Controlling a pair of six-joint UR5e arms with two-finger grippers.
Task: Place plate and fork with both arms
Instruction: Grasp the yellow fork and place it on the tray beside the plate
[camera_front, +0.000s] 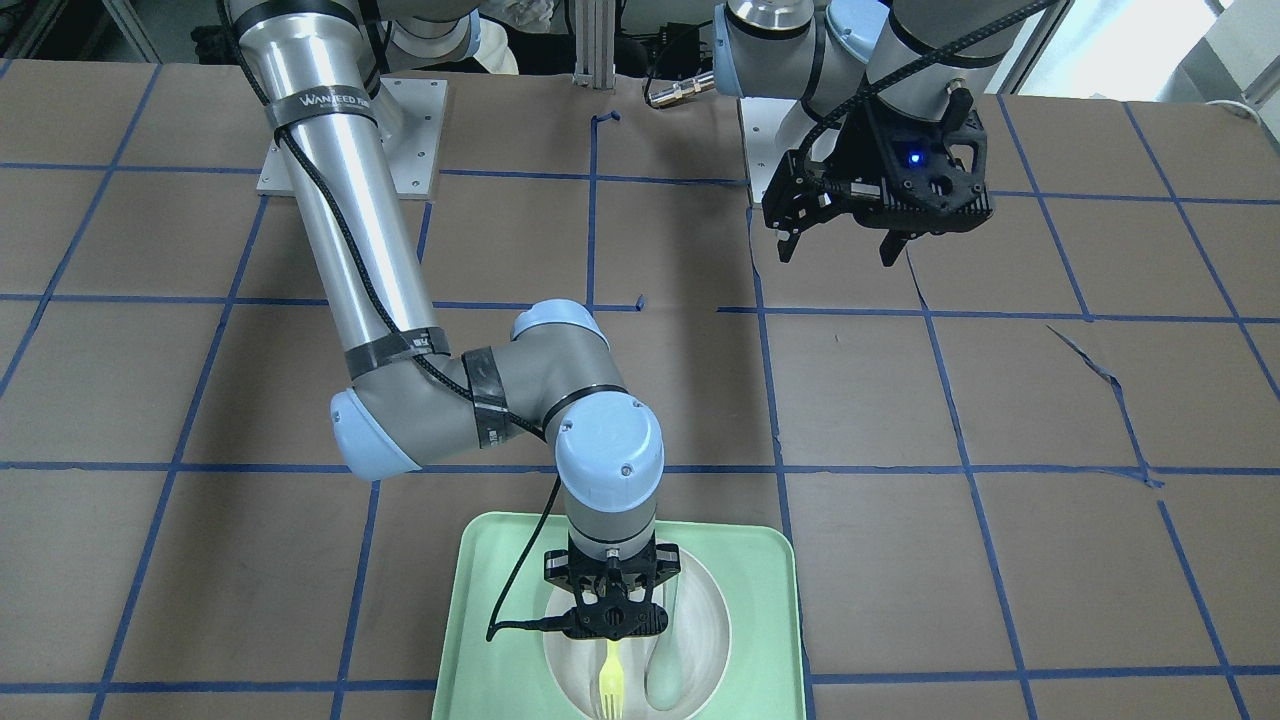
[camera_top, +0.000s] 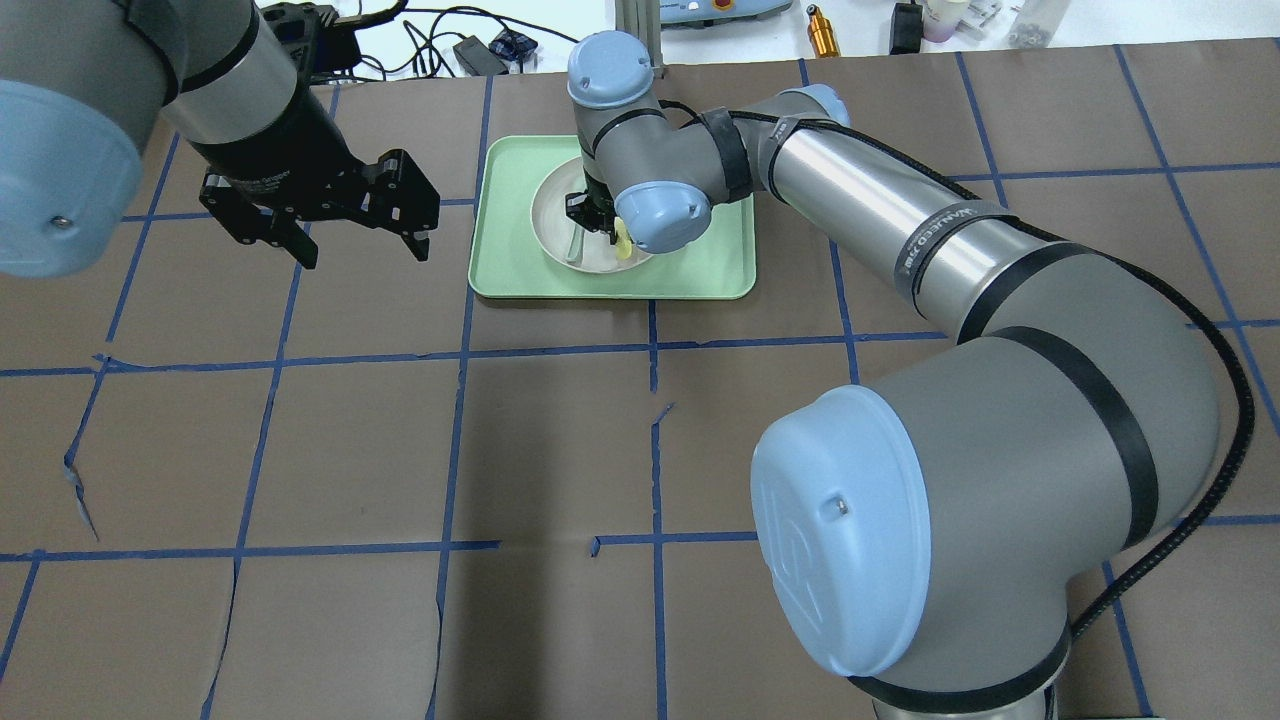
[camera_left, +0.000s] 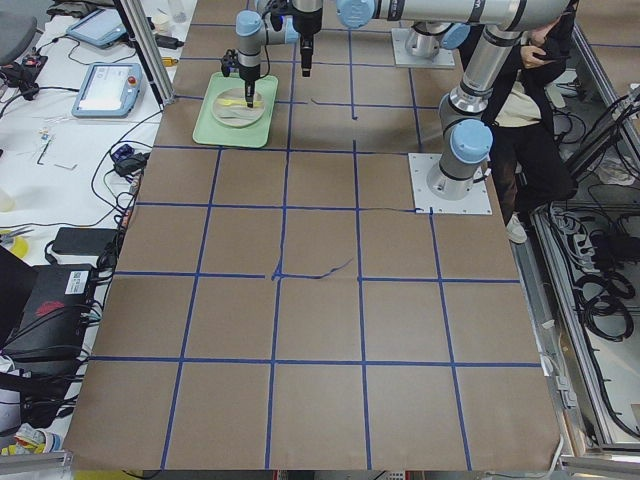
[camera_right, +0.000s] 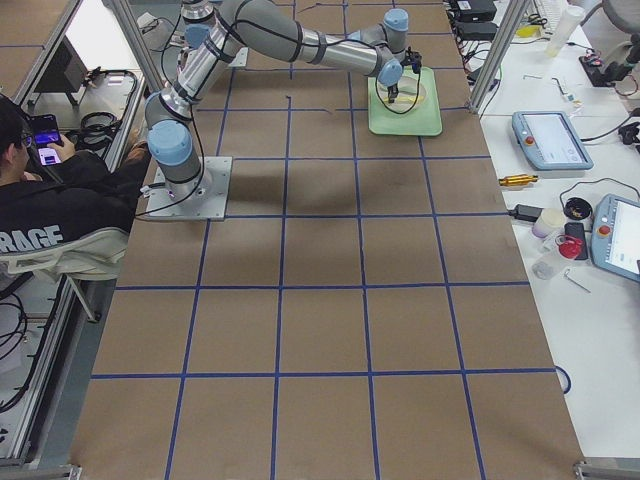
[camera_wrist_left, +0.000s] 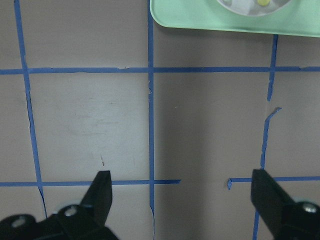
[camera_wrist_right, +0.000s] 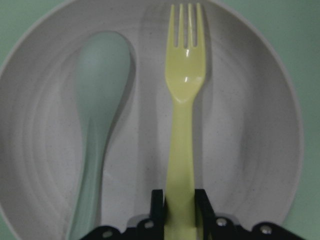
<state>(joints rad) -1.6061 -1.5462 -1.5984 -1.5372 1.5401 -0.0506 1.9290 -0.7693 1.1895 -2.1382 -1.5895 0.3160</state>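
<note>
Brown paper, taped into squares by blue lines and torn in places, covers the counter. From the front, the right pincer is clenched on the fork over the plate, which sits in a mint-green tray. A pale spoon lies beside the fork. The left pincer hangs released above bare paper. Overhead, cables lie past the counter's far edge. The side views show white benches with tablets and a seated person.
</note>
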